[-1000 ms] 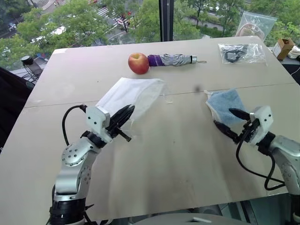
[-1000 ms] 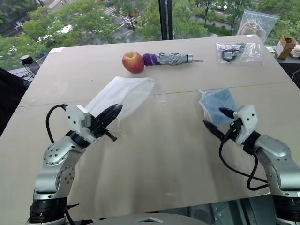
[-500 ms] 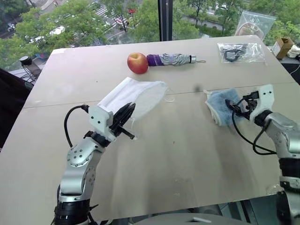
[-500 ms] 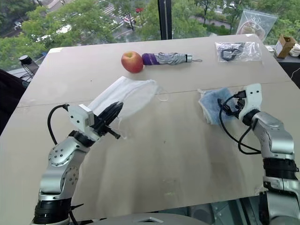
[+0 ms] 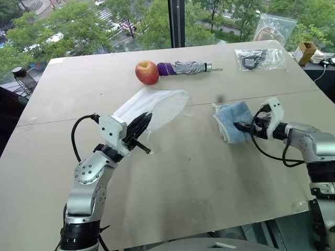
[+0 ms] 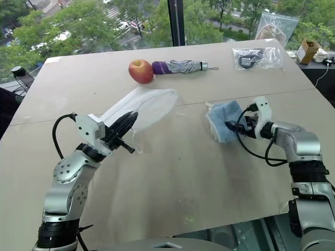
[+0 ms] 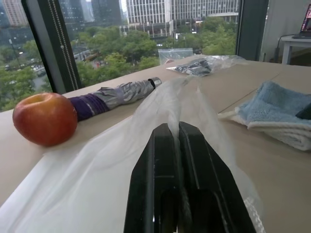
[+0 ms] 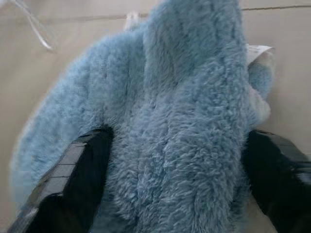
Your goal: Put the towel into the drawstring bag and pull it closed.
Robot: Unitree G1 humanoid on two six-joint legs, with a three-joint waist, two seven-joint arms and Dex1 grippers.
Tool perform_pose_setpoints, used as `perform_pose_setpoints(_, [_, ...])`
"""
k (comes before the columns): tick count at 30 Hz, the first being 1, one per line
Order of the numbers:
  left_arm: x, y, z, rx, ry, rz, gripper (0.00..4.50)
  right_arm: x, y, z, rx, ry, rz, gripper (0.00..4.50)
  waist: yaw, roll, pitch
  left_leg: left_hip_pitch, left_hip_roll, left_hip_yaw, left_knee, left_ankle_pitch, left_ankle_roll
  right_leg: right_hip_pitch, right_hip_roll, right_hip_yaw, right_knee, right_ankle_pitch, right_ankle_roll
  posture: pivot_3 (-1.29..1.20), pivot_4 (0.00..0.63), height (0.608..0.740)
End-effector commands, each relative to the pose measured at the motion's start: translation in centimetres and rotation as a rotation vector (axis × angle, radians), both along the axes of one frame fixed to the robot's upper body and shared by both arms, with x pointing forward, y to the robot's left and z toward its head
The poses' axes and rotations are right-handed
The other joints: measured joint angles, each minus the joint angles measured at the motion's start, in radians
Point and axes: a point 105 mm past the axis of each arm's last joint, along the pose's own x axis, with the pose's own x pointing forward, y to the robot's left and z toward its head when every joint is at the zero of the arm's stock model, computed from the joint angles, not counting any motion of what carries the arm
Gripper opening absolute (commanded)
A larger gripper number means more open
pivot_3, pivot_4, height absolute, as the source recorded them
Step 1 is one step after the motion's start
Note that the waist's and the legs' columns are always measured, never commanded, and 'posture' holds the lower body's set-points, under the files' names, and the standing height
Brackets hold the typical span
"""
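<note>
At centre right, the right gripper (image 5: 242, 126) straddles the folded light-blue terry towel (image 5: 229, 119), fingers spread; closing shallowly could snag one layer. Left gripper (image 5: 142, 125) stays pinched shut on the thin white drawstring bag (image 5: 157, 104).

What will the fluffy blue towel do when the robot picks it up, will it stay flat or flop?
The towel will probably flop and droop, since it is soft folded cloth. Its fuzzy pile bulges between the right gripper fingers, so it should squash and hardly slip. It looks light, and its folds may fall open.
</note>
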Motion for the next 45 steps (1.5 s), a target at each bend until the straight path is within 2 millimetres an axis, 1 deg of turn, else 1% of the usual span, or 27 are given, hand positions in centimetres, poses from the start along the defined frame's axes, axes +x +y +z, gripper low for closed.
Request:
perform_pose_setpoints(1, [-0.1,-0.2,0.6,0.013,-0.028,-0.014,0.0,-2.3,1.8,-5.5,-0.042,0.181,0.085,2.46,0.0,-0.004,-0.003,0.0,0.0,0.0,0.0,0.0,0.0,0.0,0.0,0.0,0.0,0.0,0.0,0.0,0.15,0.74])
perform_pose_setpoints(3, [0.0,-0.2,0.6,0.015,-0.028,-0.016,0.0,-2.0,1.8,-5.3,-0.018,0.173,0.06,1.44,-0.001,-0.007,-0.005,0.003,0.001,0.0,0.0,0.0,0.0,0.002,0.001,0.0,0.0,0.0,0.0,0.0,0.15,0.74])
perform_pose_setpoints(4, [0.0,-0.2,0.6,0.016,-0.028,-0.016,0.0,-1.9,1.8,-5.1,-0.005,0.166,0.053,1.03,-0.001,-0.008,-0.006,0.004,0.001,0.0,0.0,-0.001,0.0,0.003,0.001,0.001,0.0,0.0,0.0,0.0,0.15,0.74])
perform_pose_setpoints(5, [0.1,-0.2,0.6,0.017,-0.028,-0.018,0.0,-1.7,1.9,-4.8,0.024,0.159,0.041,0.52,-0.001,-0.009,-0.006,0.005,0.002,0.001,0.0,-0.001,0.0,0.003,0.001,0.001,0.0,0.0,-0.001,0.0,0.15,0.74])
perform_pose_setpoints(6, [0.1,-0.2,0.6,0.018,-0.028,-0.019,0.0,-1.6,2.0,-4.5,0.054,0.153,0.031,0.13,-0.001,-0.009,-0.006,0.005,0.002,0.001,0.0,-0.001,0.0,0.004,0.001,0.001,0.0,0.001,-0.002,0.0,0.15,0.74])
perform_pose_setpoints(8, [0.2,-0.2,0.6,0.019,-0.027,-0.02,0.0,-1.0,2.4,-3.1,0.159,0.125,0.006,0.06,0.0,-0.009,-0.006,0.005,0.003,0.001,0.0,-0.001,0.0,0.004,0.002,0.001,0.0,0.003,-0.003,0.0,0.15,0.74])
perform_pose_setpoints(11, [0.4,-0.4,0.6,0.021,-0.028,-0.026,0.0,0.0,3.1,1.0,0.418,0.045,-0.033,0.06,-0.001,-0.007,-0.005,0.005,0.005,0.001,0.0,-0.001,0.0,0.003,0.005,0.001,0.0,0.005,-0.005,0.0,0.15,0.74])
perform_pose_setpoints(12, [0.5,-0.4,0.6,0.021,-0.028,-0.028,0.0,0.1,3.2,2.2,0.485,0.026,-0.038,0.06,-0.001,-0.005,-0.004,0.004,0.007,0.001,0.0,-0.001,0.0,0.003,0.006,0.002,0.0,0.006,-0.006,0.0,0.15,0.74])
perform_pose_setpoints(13, [0.5,-0.4,0.6,0.021,-0.028,-0.028,0.0,0.2,3.2,2.9,0.521,0.017,-0.041,0.06,0.0,-0.002,-0.002,0.004,0.008,0.002,0.0,-0.001,0.0,0.002,0.008,0.002,0.0,0.007,-0.007,0.0,0.15,0.74])
perform_pose_setpoints(15, [0.6,-0.5,0.6,0.022,-0.029,-0.031,0.0,0.2,3.2,6.1,0.679,-0.057,-0.025,0.06,0.003,0.002,0.001,0.002,0.011,0.003,0.0,0.0,-0.001,0.0,0.009,0.002,0.0,0.007,-0.008,0.0,0.15,0.74])
perform_pose_setpoints(16, [0.7,-0.6,0.6,0.022,-0.029,-0.032,0.0,0.1,3.1,7.3,0.734,-0.082,-0.021,0.06,0.004,0.004,0.002,0.001,0.011,0.003,0.0,0.0,-0.001,-0.001,0.009,0.002,0.0,0.007,-0.008,0.0,0.15,0.74])
perform_pose_setpoints(18, [0.8,-0.7,0.7,0.021,-0.029,-0.035,0.0,-0.3,3.1,10.2,0.893,-0.139,0.002,0.06,0.004,0.008,0.004,-0.001,0.011,0.004,0.0,0.0,-0.002,-0.003,0.009,0.002,0.0,0.008,-0.008,0.0,0.15,0.74])
perform_pose_setpoints(19, [0.8,-0.7,0.7,0.021,-0.029,-0.036,0.0,-0.6,3.2,11.2,0.947,-0.157,0.014,0.06,0.004,0.008,0.004,-0.001,0.011,0.004,0.0,0.0,-0.002,-0.003,0.009,0.003,0.0,0.008,-0.007,0.0,0.15,0.74])
perform_pose_setpoints(20, [0.9,-0.8,0.6,0.022,-0.029,-0.039,0.0,-1.1,3.5,12.6,1.015,-0.178,0.048,0.06,0.005,0.008,0.004,-0.001,0.011,0.004,0.0,0.0,-0.002,-0.003,0.009,0.003,-0.001,0.008,-0.007,0.0,0.15,0.74])
perform_pose_setpoints(22, [1.1,-1.0,0.6,0.026,-0.028,-0.044,0.0,-2.4,4.7,14.7,1.09,-0.194,0.143,0.06,0.005,0.008,0.005,-0.002,0.011,0.004,0.0,0.0,-0.002,-0.003,0.009,0.002,-0.001,0.008,-0.007,0.0,0.15,0.74])
perform_pose_setpoints(23, [1.1,-1.0,0.6,0.03,-0.028,-0.047,0.0,-3.2,5.6,15.4,1.097,-0.194,0.21,0.06,0.005,0.008,0.005,-0.002,0.011,0.004,0.0,0.0,-0.002,-0.004,0.009,0.002,-0.001,0.008,-0.007,0.0,0.15,0.74])
perform_pose_setpoints(24, [1.2,-1.1,0.7,0.031,-0.028,-0.05,0.0,-4.3,6.7,15.7,1.08,-0.184,0.282,0.06,0.004,0.009,0.005,-0.004,0.011,0.004,-0.001,0.0,-0.002,-0.005,0.009,0.002,-0.001,0.008,-0.007,0.0,0.15,0.74])
perform_pose_setpoints(26, [1.3,-1.1,0.8,0.033,-0.03,-0.053,0.0,-5.7,8.7,15.3,1.016,-0.138,0.371,0.06,0.003,0.009,0.005,-0.006,0.011,0.004,0.0,0.0,-0.002,-0.008,0.009,0.003,-0.001,0.008,-0.007,0.0,0.15,0.74])
perform_pose_setpoints(27, [1.4,-1.1,0.9,0.033,-0.032,-0.055,0.0,-6.0,9.5,14.8,0.981,-0.117,0.39,0.06,0.002,0.009,0.005,-0.006,0.012,0.005,0.0,0.0,-0.002,-0.009,0.009,0.003,-0.001,0.008,-0.007,0.0,0.15,0.74])
perform_pose_setpoints(29, [1.3,-1.3,1.1,0.029,-0.035,-0.064,0.0,-6.4,11.3,12.9,0.863,-0.055,0.414,0.06,0.003,0.009,0.005,-0.007,0.012,0.005,0.0,0.0,-0.002,-0.009,0.009,0.003,-0.001,0.008,-0.007,0.0,0.15,0.74])
perform_pose_setpoints(31, [1.2,-1.5,1.2,0.027,-0.037,-0.078,0.0,-6.0,12.6,10.7,0.766,-0.006,0.39,0.06,0.004,0.009,0.005,-0.007,0.012,0.005,0.0,0.0,-0.002,-0.009,0.009,0.002,-0.001,0.008,-0.007,0.0,0.15,0.74])
perform_pose_setpoints(33, [1.1,-1.7,1.2,0.026,-0.037,-0.085,0.0,-5.4,13.2,9.1,0.718,0.023,0.361,0.06,0.004,0.009,0.005,-0.007,0.012,0.005,0.0,0.0,-0.002,-0.009,0.009,0.003,-0.001,0.008,-0.007,0.0,0.15,0.74])
perform_pose_setpoints(36, [0.9,-1.9,1.2,0.02,-0.038,-0.09,0.0,-5.9,14.3,7.6,0.669,0.07,0.405,0.06,0.004,0.009,0.005,-0.009,0.011,0.005,0.002,0.0,-0.002,-0.011,0.009,0.003,-0.001,0.009,-0.006,0.0,0.15,0.74])
perform_pose_setpoints(38, [0.7,-2.2,1.2,0.012,-0.036,-0.098,0.0,-5.8,14.6,6.8,0.646,0.099,0.399,0.06,0.003,0.009,0.005,-0.01,0.011,0.005,0.002,0.002,-0.005,-0.012,0.01,0.003,-0.001,0.009,-0.005,0.0,0.15,0.74])
perform_pose_setpoints(43, [0.2,-2.8,1.0,0.006,-0.026,-0.132,0.0,-6.2,15.1,6.1,0.629,0.139,0.419,0.06,0.004,0.009,0.005,-0.012,0.011,0.005,0.002,0.002,-0.006,-0.013,0.009,0.003,-0.001,0.01,-0.005,0.0,0.15,0.74])
perform_pose_setpoints(45, [-0.1,-3.3,0.9,-0.005,-0.019,-0.165,0.0,-5.7,15.3,6.4,0.663,0.145,0.392,0.06,0.004,0.009,0.005,-0.013,0.011,0.005,0.002,0.002,-0.006,-0.014,0.009,0.003,-0.001,0.01,-0.005,0.0,0.15,0.74])
